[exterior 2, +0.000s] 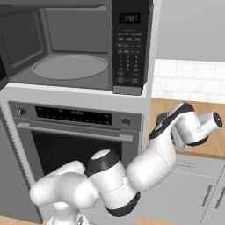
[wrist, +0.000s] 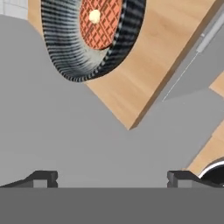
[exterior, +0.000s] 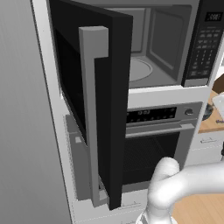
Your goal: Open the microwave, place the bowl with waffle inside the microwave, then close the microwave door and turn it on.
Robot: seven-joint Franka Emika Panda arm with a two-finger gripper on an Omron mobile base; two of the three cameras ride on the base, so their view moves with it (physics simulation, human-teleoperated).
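The microwave (exterior: 162, 43) stands open, its grey interior and round glass turntable (exterior 2: 70, 67) bare. The microwave door (exterior: 109, 87) is swung out to the left, its grey bar handle (exterior: 92, 113) facing me. The striped blue-grey bowl (wrist: 70, 52) sits on the wooden counter (wrist: 140, 74) right of the oven, with the orange-red waffle (wrist: 100, 22) inside it. My gripper (wrist: 112, 179) is open, its tips wide apart with nothing between them. It hangs short of the bowl, apart from it. My arm's wrist (exterior 2: 193, 127) reaches over that counter.
The keypad panel (exterior 2: 128, 48) runs down the microwave's right side. A silver oven (exterior 2: 74, 132) with a horizontal handle sits below. A grey cabinet side (wrist: 65, 131) lies between my fingertips and the counter. White tiles (exterior 2: 189, 81) back the counter.
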